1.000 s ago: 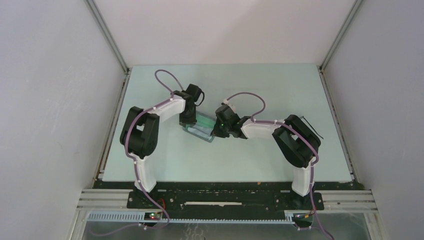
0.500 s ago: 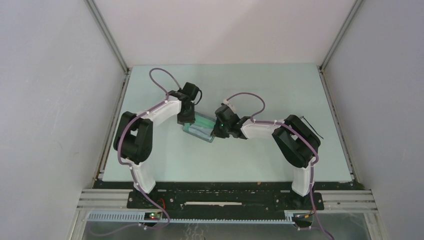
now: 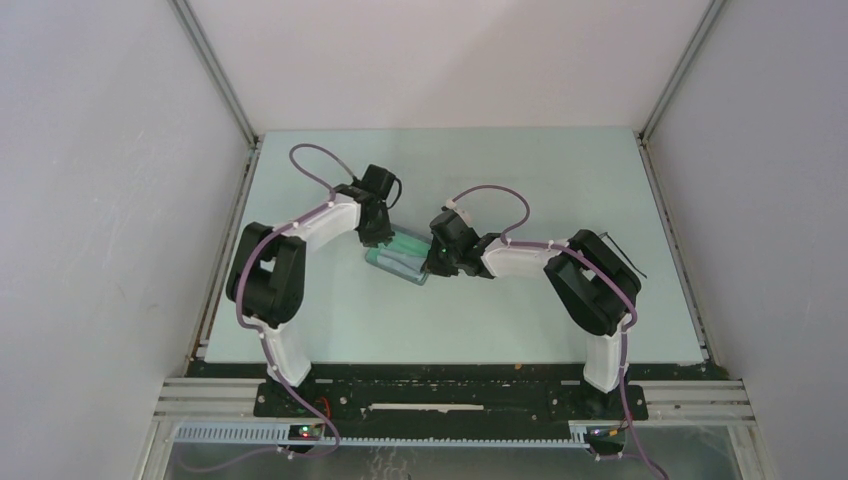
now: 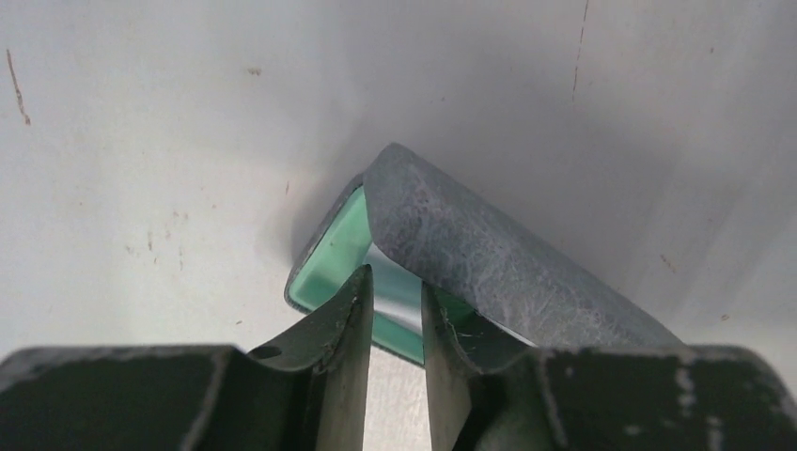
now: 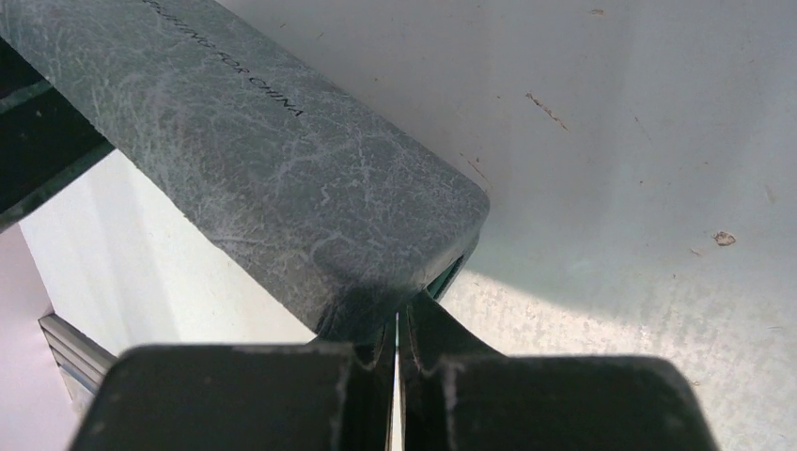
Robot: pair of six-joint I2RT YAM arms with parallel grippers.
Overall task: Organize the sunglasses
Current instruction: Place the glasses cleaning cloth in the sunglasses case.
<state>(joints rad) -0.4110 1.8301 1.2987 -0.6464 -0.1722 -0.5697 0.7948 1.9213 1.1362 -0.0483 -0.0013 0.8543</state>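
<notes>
Pale green table [image 3: 450, 325], slate-grey case [image 3: 398, 260] on it

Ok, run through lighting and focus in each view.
Top external: even, soft light, all sharp. Left wrist: case crisp, soft shadow around it, left pincer dark. Right wrist: case's print readable, shadow under its end, right pincer nearly black.

left arm [image 3: 320, 222] and right arm [image 3: 520, 258] bend at the elbow and reach inward toward each other. the left gripper [image 4: 395, 282] has its jaws narrowly apart; the right gripper [image 5: 397, 324] has its jaws pressed together.
</notes>
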